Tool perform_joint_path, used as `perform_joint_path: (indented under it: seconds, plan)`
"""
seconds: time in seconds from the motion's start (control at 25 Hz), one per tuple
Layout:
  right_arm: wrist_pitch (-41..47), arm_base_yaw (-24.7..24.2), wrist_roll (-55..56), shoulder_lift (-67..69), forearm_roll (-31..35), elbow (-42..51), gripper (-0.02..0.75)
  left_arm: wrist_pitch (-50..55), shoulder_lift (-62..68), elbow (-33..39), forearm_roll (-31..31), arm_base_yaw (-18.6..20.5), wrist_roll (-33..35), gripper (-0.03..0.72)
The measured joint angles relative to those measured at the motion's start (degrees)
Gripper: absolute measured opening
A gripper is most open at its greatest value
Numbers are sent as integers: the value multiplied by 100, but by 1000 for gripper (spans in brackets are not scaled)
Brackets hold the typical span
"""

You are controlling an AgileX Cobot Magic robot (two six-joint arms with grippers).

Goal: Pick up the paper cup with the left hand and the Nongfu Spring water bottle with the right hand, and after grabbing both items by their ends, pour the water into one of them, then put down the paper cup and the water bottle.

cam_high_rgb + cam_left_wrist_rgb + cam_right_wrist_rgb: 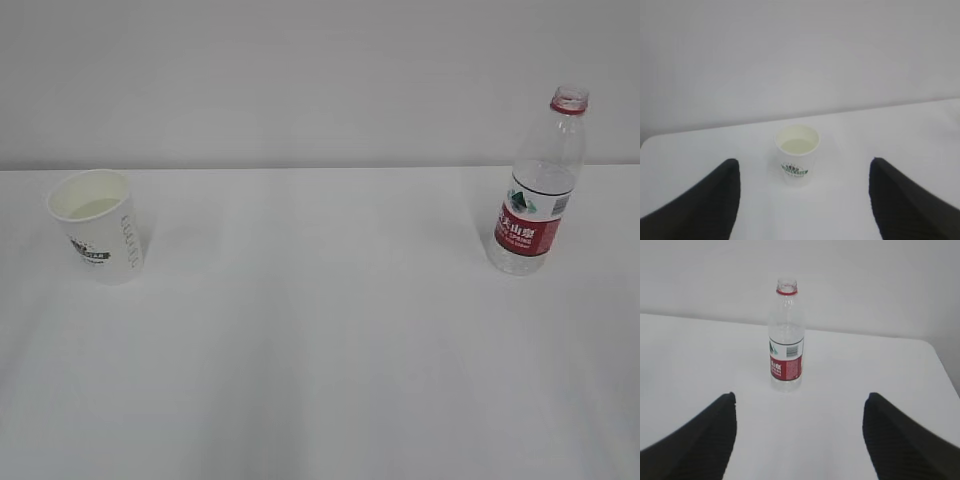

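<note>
The white paper cup stands upright at the left of the table, with a dark green logo on its wall; some clear water shows inside it. At the right stands the uncapped Nongfu Spring water bottle, clear with a red label. In the left wrist view the cup stands ahead of my left gripper, which is open and empty. The right wrist view has the bottle upright, well ahead of my open, empty right gripper. Neither arm appears in the exterior view.
A white table runs to a plain pale wall behind. The table's left back corner shows in the left wrist view and its right edge in the right wrist view.
</note>
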Motion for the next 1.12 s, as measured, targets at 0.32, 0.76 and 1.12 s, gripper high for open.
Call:
perform_joint_path:
  seconds: [0.32,0.76,1.12]
  plan:
    - [1615,0,0,-20,111,-503,593,1818,-9,-495,0,0,0,587]
    - [2494,0,25,-22,215,-422,593,3259,-9,-100,56,0,0,528]
    - [2540,0,42,-22,215,-108,591,3208,-170,387,0,0,0,516]
